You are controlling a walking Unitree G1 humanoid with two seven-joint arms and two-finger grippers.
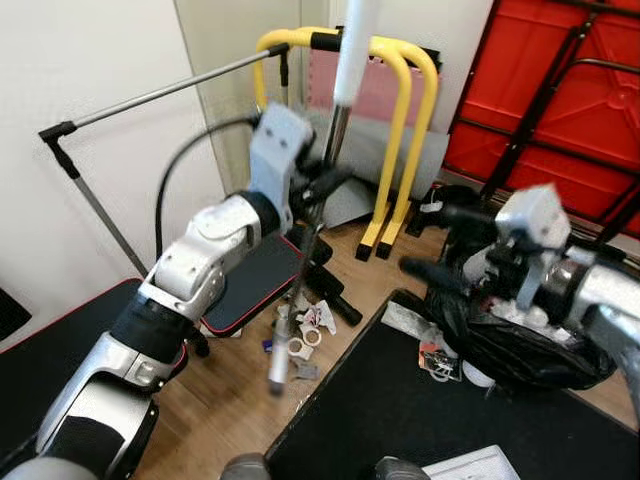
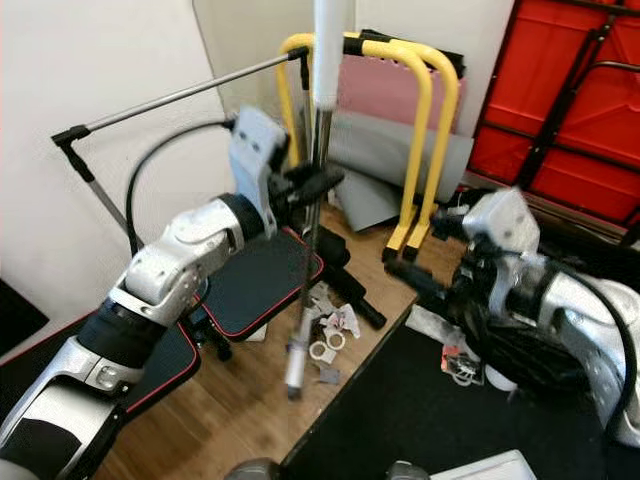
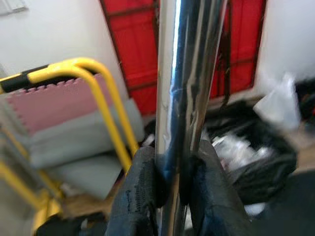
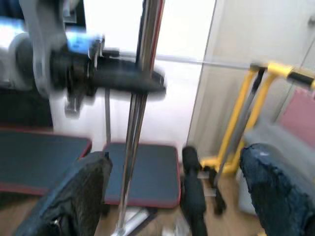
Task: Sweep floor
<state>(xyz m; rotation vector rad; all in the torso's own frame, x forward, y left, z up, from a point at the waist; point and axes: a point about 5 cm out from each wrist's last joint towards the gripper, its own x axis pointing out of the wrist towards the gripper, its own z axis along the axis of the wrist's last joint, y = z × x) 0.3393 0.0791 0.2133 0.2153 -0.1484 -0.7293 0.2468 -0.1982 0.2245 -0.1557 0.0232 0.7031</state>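
A chrome pole [image 1: 336, 128] with a white upper grip [image 1: 352, 50] stands nearly upright, its lower end [image 1: 279, 368] just above the wooden floor. My left gripper [image 1: 322, 186] is shut on the pole at mid height; in the left wrist view both black fingers [image 3: 142, 196] clamp the chrome pole [image 3: 184, 83]. My right gripper [image 1: 445, 245] is open to the right of the pole, apart from it; in the right wrist view the pole [image 4: 140, 98] stands beyond its spread fingers [image 4: 81, 196]. Paper scraps and tape rings [image 1: 306, 338] lie on the floor by the pole's foot.
A black mat [image 1: 400, 410] covers the near right floor, with a full black rubbish bag [image 1: 520, 350] on it. A red-edged black bench pad [image 1: 250, 280] lies left of the litter. Yellow rails [image 1: 400, 120], a grey rod [image 1: 150, 97] and red folded panels [image 1: 560, 90] stand behind.
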